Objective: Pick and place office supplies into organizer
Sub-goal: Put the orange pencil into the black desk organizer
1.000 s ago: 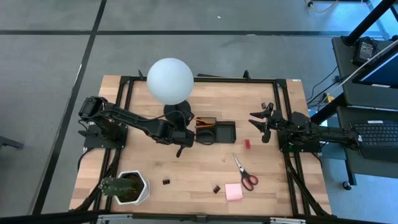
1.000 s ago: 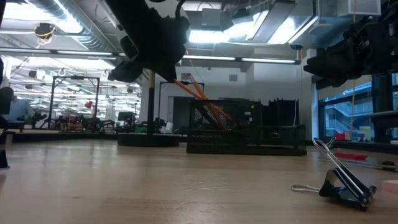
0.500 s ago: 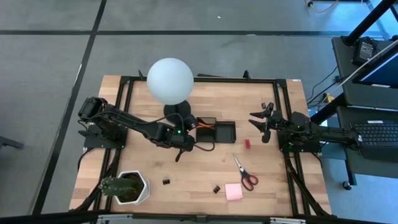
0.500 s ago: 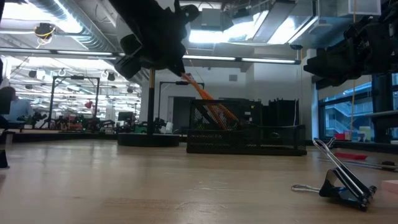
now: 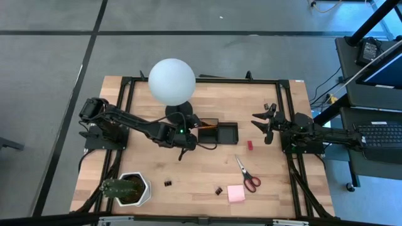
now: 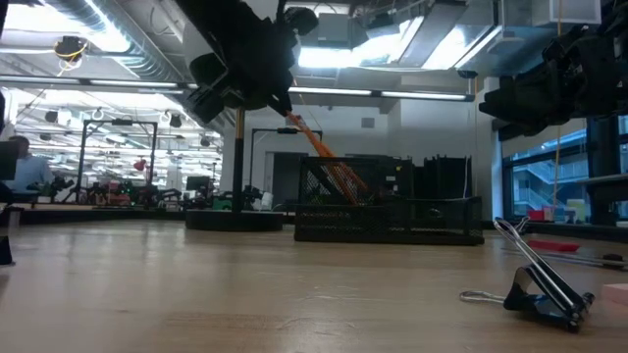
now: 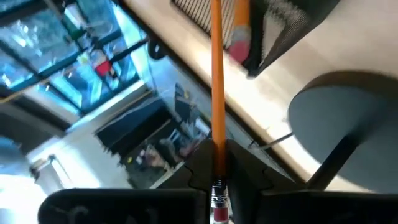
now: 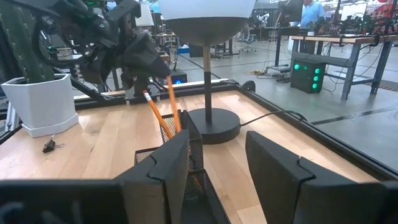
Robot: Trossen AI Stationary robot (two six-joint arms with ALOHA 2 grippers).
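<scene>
An orange pencil (image 7: 217, 81) slants into the organizer's (image 5: 227, 133) left compartment, pinched by the left gripper (image 5: 186, 143); both wrist views show a second pencil (image 8: 172, 102). The right gripper (image 5: 262, 128) hovers open near the table's right edge.

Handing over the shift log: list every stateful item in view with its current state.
left end effector: shut on orange pencil
orange pencil: gripped, tilted, tip in organizer
organizer: holds another pencil
right end effector: open, empty, hovering at table's right
scissors: on table, blades closed
sticky-note pad: on table
binder clip: lying on table
</scene>
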